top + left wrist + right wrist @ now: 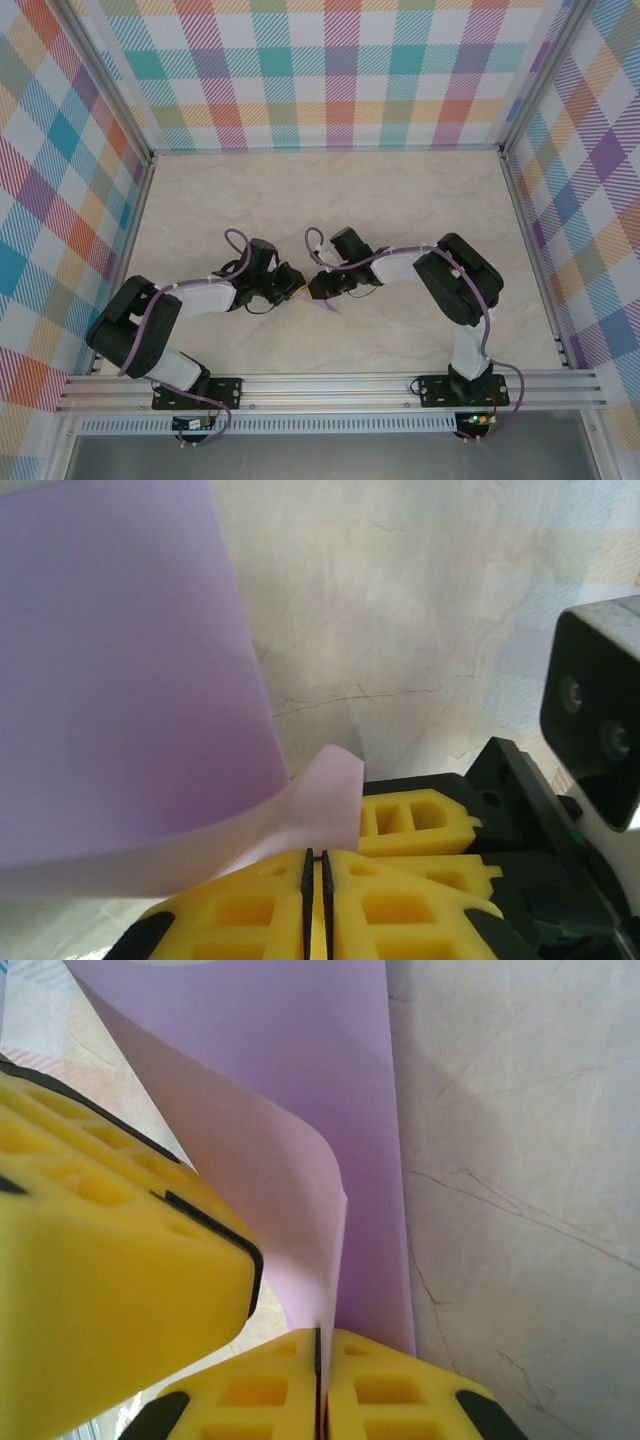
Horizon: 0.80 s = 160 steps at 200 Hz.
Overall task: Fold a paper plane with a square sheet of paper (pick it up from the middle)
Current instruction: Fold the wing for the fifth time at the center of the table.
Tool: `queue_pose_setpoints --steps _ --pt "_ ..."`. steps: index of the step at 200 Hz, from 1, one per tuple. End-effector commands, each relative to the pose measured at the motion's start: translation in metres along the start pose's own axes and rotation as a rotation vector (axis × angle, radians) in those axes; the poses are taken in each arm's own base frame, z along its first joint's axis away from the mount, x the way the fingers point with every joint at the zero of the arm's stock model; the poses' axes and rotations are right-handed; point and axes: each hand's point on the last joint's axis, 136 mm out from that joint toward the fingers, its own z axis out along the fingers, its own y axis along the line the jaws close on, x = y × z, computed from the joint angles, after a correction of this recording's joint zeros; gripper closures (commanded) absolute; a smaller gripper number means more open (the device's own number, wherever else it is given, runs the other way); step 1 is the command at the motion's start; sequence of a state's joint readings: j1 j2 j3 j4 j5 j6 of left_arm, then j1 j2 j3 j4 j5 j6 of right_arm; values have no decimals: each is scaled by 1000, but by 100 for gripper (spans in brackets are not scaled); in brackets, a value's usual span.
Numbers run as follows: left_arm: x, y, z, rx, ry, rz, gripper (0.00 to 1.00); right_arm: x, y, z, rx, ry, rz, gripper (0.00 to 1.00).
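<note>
Biggest thing first: the table [400, 200] was a pale marble-look slab boxed in by plaid walls [340, 70]. From the top camera, the left arm [190, 300] and right arm [455, 280] both reached in toward the middle of the table, so the two wrists ended up nearly nose to nose.

The paper [120, 680] sat right there between them, pinched by the right gripper only. From above only a small lavender sliver poked out below the grippers. Up close it was a big smooth sheet curling over on itself, with one loose flap bent back toward the fingers. Couldn't tell whether any of it was resting on the table.

The left gripper [315, 865] was slightly open by the paper, with its yellow pads a little apart and the sheet running behind them. The right gripper [318, 1345] was squeezed onto the sheet where it folded down. The two grippers sat just beside each other by the same stretch of paper.
</note>
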<state>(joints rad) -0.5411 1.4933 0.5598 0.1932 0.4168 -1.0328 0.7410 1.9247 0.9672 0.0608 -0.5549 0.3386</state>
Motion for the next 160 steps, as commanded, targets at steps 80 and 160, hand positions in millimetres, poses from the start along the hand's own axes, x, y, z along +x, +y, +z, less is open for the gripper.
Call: queue_pose_setpoints --steps 80,160 --pt "3 29 2 -98 -25 -26 89 -1 4 0 -4 49 -13 83" --pt "5 35 4 -114 -20 -29 90 -10 23 -21 -55 54 26 72"
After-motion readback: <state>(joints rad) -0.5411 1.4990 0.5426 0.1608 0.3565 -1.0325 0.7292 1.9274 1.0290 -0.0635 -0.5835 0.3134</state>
